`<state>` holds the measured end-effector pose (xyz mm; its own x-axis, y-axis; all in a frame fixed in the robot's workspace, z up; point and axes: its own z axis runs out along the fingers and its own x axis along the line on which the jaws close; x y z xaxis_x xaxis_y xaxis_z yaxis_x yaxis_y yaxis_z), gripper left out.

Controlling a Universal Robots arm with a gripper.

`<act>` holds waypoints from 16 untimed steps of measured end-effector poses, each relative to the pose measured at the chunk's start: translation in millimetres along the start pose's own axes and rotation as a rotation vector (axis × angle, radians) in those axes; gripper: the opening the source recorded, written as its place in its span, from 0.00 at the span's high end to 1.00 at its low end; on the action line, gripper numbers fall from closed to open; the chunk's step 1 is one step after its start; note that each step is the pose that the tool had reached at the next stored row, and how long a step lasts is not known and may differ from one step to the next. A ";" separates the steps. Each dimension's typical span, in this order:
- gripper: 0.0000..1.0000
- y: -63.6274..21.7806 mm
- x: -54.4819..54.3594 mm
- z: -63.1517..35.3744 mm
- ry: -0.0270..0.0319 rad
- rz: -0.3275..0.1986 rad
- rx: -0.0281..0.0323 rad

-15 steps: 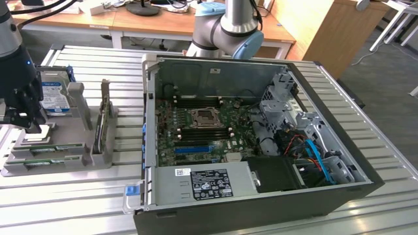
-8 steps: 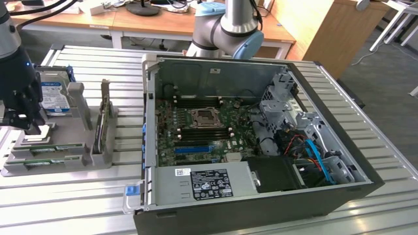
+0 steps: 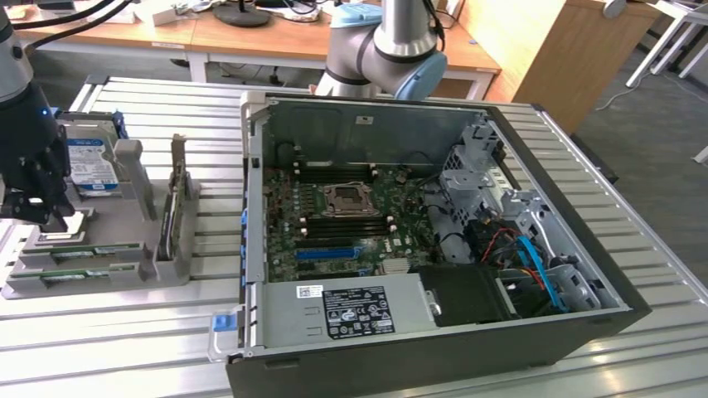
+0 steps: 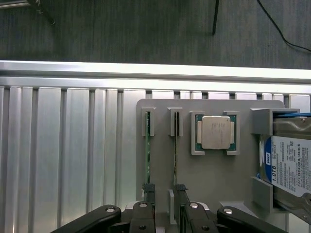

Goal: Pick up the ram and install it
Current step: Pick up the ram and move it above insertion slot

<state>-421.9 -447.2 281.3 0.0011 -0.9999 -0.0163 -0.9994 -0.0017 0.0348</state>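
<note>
Looking down the wrist view, you have the gripper poised over the grey holder, its fingers only partly open and clamped on nothing. The ram stands on edge in its slot, running out from just inside one fingertip. A second stick lines up with the other fingertip. You cannot tell whether the tips touch either stick. The processor sits just beside the ram. The open computer case lies well apart, towards the exterior view's right.
</note>
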 end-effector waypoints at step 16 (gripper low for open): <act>0.70 -0.7 0.3 19.2 0.0000 0.000 0.0000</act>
<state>-421.9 -447.2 262.2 0.0011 -0.9999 -0.0163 -0.9994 -0.0017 0.0348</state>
